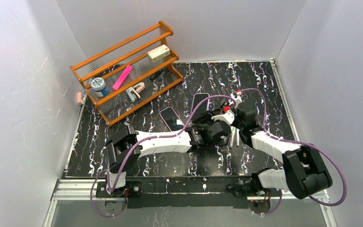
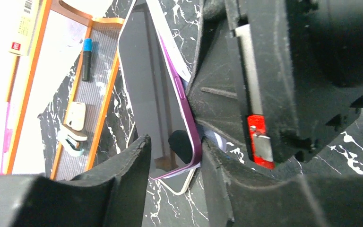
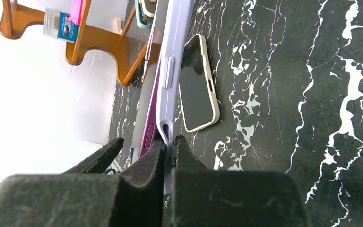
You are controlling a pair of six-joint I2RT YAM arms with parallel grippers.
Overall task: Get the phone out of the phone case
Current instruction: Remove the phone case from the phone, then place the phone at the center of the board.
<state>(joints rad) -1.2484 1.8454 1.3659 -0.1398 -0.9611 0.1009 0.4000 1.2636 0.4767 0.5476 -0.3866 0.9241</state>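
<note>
We held the phone case point(image 3: 174, 52) pinched tight in the right fingers point(image 3: 179, 153); left fingers point(image 2: 139, 163) flanked the phone point(image 2: 146, 85), grip uncertain.

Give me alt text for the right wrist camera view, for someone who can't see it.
The right gripper is shut on the edge of a lavender phone case, with a purple phone edge-on beside it. Beyond, a second phone in a cream case lies flat on the black marble table, near an orange wooden rack.
</note>
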